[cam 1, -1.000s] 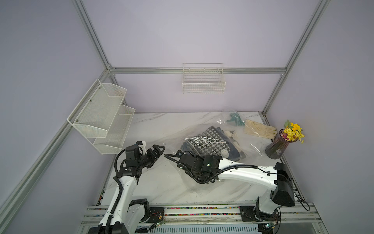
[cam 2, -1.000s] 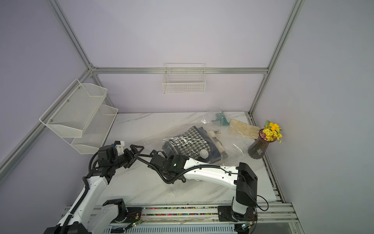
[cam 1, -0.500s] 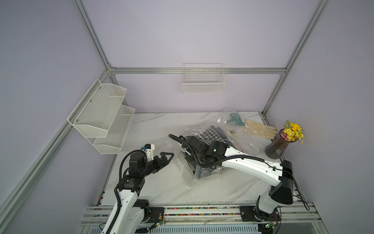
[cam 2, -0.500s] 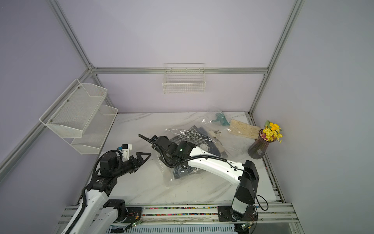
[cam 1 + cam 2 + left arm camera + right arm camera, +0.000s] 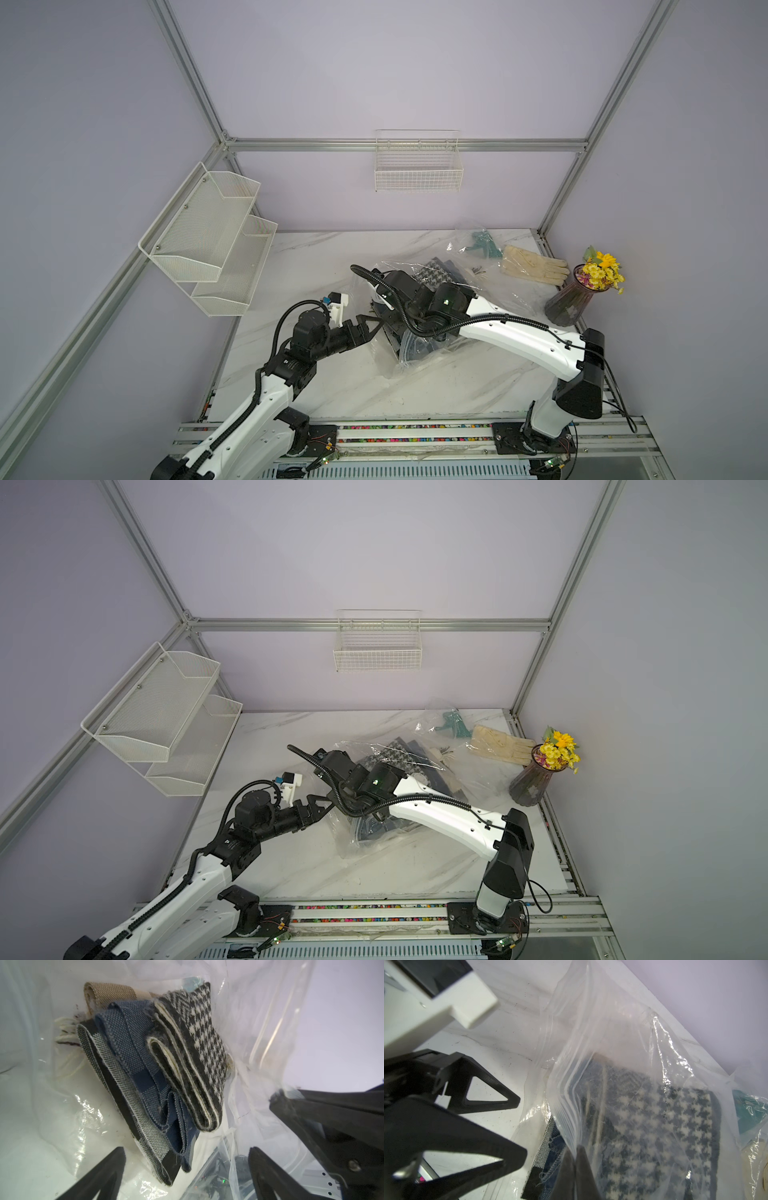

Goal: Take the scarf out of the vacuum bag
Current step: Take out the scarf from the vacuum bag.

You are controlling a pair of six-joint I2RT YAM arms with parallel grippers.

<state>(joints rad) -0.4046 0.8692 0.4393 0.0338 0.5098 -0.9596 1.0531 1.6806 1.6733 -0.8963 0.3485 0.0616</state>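
The scarf (image 5: 199,1049), folded in black-and-white houndstooth, is seen inside the vacuum bag (image 5: 384,357) near the middle of the surface (image 5: 332,390). It is stacked against folded blue, grey and tan fabrics (image 5: 133,1059). The bag is of clear, crinkly plastic; its left edge is lifted off the surface, while its right part is spread flat toward the vase (image 5: 567,305).

Bare white marble is shown between the bag and the near edge of the surface, and more of it on the left and far-left sides. The left claw (image 5: 368,326) is spread wide open just left of the bag's mouth, and its black fingers (image 5: 115,1160) are kept apart from the scarf. The right claw (image 5: 575,1157) is closed on the zip edge of the bag, and the plastic pinched between its tips is raised above the scarf.

By the right edge the dark vase is stood with yellow flowers (image 5: 602,270) in it. Beyond the vacuum bag, cream gloves (image 5: 534,266) are laid. Just left of them a smaller clear bag (image 5: 457,245) is seen with a teal item (image 5: 482,245) inside. A two-tier mesh shelf (image 5: 216,241) is mounted on the left wall and a wire basket (image 5: 417,174) is hung on the far wall.
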